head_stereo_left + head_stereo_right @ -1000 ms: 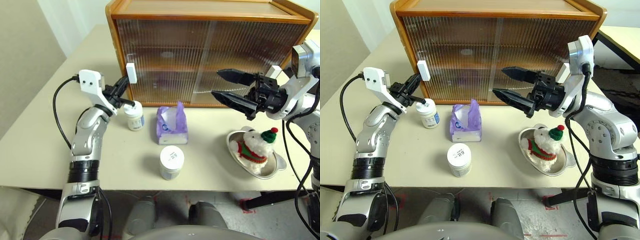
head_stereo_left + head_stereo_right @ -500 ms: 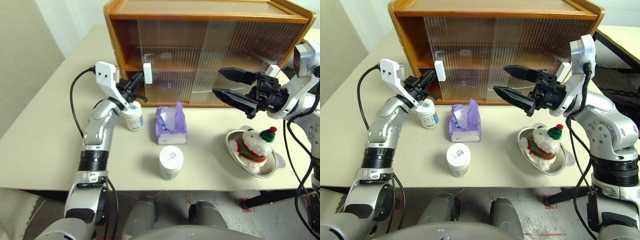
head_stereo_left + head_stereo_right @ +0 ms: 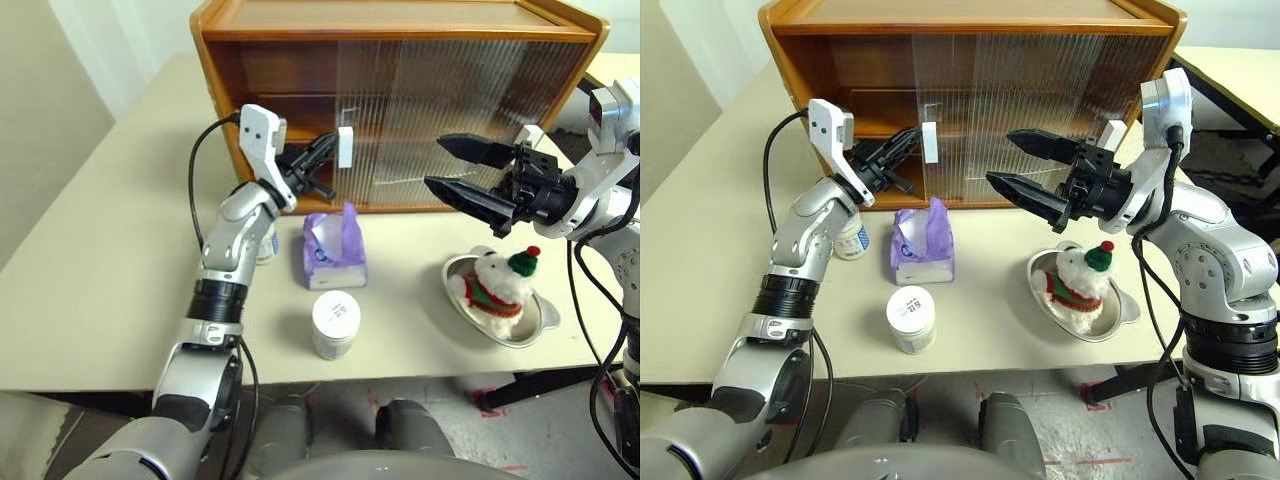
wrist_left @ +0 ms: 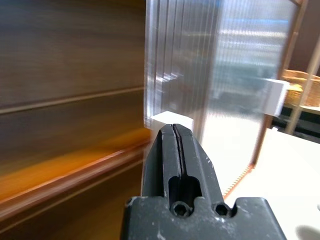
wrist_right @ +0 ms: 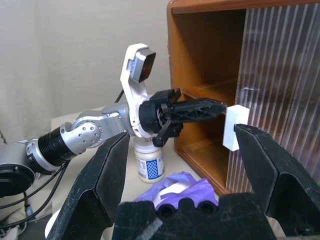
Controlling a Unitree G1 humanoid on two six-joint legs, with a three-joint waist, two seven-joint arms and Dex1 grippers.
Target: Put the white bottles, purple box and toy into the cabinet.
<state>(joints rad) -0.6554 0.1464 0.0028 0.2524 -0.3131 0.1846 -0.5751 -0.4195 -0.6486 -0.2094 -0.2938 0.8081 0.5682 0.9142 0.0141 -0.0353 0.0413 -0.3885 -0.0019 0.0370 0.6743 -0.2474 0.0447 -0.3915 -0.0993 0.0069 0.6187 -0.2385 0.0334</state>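
Beige table (image 3: 90,290), pale wall (image 5: 75,50) behind, perhaps grey floor (image 3: 1120,430) below

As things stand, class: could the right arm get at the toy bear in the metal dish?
Probably yes: the open right gripper hovers well above the table, behind and to the left of the toy, which sits uncovered in the dish with nothing between them.
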